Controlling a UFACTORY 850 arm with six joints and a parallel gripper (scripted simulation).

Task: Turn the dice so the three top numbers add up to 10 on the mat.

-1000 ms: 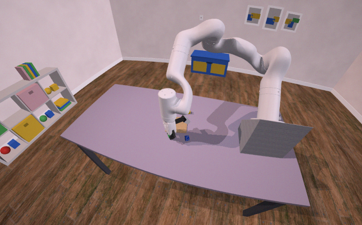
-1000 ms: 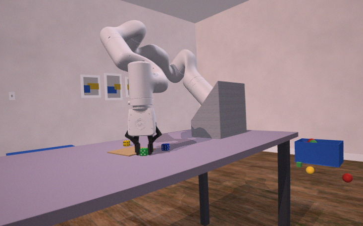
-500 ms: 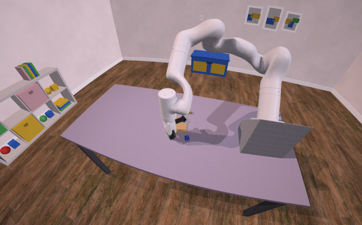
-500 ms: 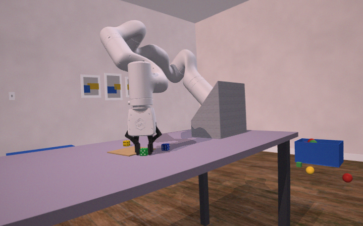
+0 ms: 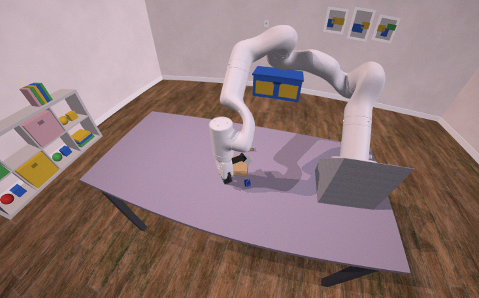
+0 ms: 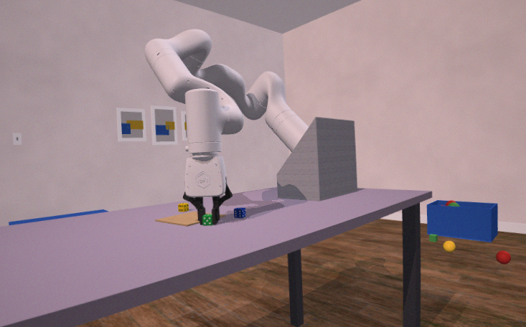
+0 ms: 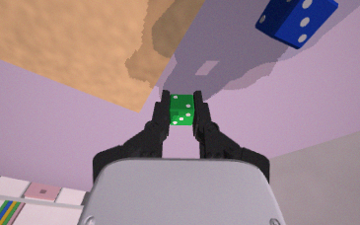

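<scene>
My gripper (image 5: pixel 227 180) (image 6: pixel 208 221) (image 7: pixel 180 100) points down, shut on the green die (image 6: pixel 207 219) (image 7: pixel 181 111), with a finger against each of two opposite sides. The green die is at table level beside the mat (image 5: pixel 240 170) (image 6: pixel 175 220) (image 7: pixel 69 39), off its corner. The wrist view shows two pips on its darker face and three on its brighter one. The blue die (image 5: pixel 247 182) (image 6: pixel 239 212) (image 7: pixel 301 22) lies on the table off the mat's other side. The yellow die (image 5: pixel 250 149) (image 6: pixel 182 207) is beyond the mat, partly hidden by the arm in the top view. The tan mat lies flat.
The purple table (image 5: pixel 181 155) (image 6: pixel 94 259) carries the grey wedge-shaped robot base (image 5: pixel 359 185) (image 6: pixel 336 162) on the right in the top view. The blue die is the nearest object to the gripper apart from the green die and the mat.
</scene>
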